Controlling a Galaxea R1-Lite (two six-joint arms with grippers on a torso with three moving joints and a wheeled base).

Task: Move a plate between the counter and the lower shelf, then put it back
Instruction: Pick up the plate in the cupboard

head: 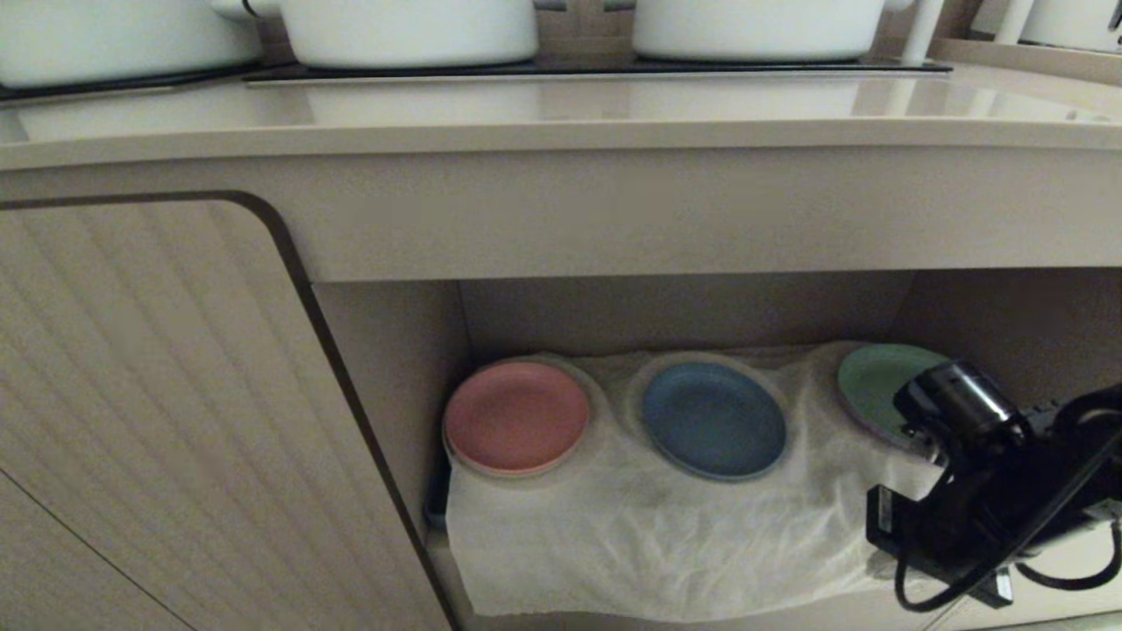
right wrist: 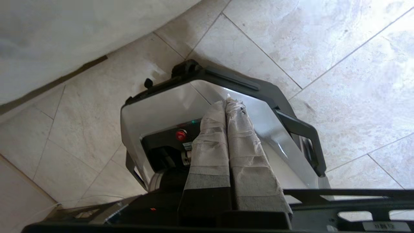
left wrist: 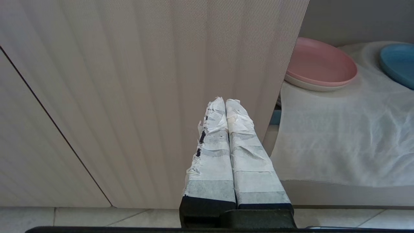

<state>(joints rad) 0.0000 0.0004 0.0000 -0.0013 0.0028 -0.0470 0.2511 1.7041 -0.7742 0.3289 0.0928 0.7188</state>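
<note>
Beige counter overhangs the lower shelf, where the plate sits on white cloth, up-left of the right gripper. Its taped fingers are pressed together, empty, aimed floorward. Best: open, level, then reach for the near rim.

Right gripper fingers pressed together above robot base.
</note>
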